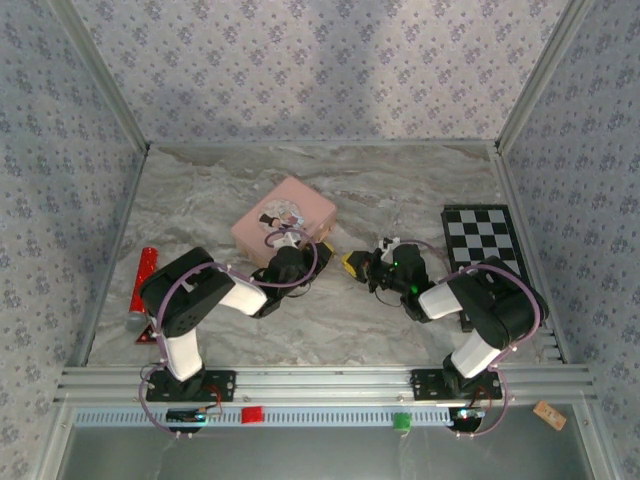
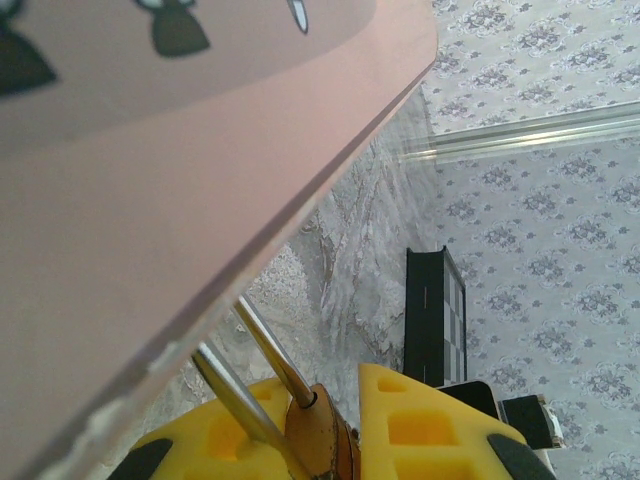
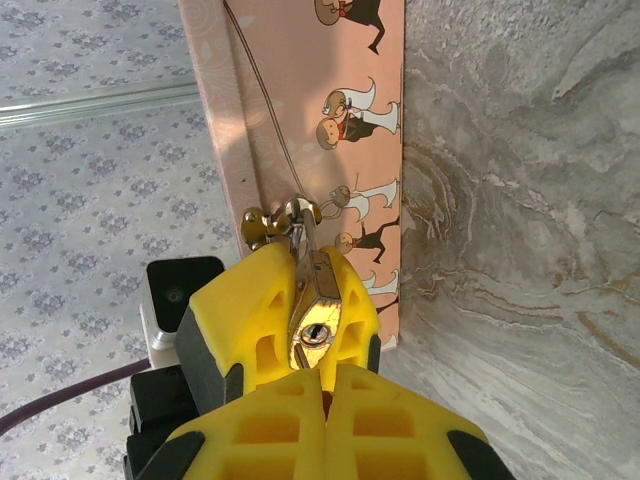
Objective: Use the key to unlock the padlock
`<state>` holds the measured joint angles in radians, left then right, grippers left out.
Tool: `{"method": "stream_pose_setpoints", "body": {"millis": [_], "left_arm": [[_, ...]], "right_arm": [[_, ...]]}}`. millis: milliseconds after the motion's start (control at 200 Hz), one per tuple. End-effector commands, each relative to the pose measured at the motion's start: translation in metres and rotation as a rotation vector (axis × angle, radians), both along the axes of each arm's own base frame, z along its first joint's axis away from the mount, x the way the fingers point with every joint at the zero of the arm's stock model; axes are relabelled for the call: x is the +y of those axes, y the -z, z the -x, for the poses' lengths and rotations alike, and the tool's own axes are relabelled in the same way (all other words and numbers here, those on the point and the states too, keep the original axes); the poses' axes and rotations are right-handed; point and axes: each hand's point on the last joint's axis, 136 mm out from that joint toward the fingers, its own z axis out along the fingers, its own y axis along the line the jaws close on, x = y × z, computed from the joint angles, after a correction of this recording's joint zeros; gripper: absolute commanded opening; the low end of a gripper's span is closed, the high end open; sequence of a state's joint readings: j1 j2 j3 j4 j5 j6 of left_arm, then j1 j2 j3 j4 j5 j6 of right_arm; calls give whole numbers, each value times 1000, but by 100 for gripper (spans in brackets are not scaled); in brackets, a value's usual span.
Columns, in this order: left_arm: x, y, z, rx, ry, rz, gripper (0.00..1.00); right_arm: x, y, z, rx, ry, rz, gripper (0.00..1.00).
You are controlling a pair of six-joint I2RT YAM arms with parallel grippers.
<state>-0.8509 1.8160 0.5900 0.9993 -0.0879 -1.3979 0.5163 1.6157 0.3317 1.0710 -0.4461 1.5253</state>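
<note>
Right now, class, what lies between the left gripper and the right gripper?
The padlock, clamped by the left gripper, its keyhole facing the right gripper; the right wrist view shows it.

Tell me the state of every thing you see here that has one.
padlock: gripped, keyhole bare; whether the shackle is locked is unclear.
left gripper: shut on padlock.
right gripper: shut, just short of the keyhole.
tin: closed.
</note>
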Motion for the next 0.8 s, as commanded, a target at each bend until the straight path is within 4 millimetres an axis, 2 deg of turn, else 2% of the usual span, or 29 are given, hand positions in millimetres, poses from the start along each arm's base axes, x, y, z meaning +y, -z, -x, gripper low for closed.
{"method": "stream_pose_setpoints", "body": {"millis": [0,555,795], "left_arm": [[-28,33,45,288,152,156,0],[-35,31,48,283,176,169,0],[-35,31,47,281,177,168,0]], "right_arm": [[2,4,0,0,-17,24,0],[9,-3,-4,-21,-31,14,0],[9,0,-5,-12,-33,24,0]]}}
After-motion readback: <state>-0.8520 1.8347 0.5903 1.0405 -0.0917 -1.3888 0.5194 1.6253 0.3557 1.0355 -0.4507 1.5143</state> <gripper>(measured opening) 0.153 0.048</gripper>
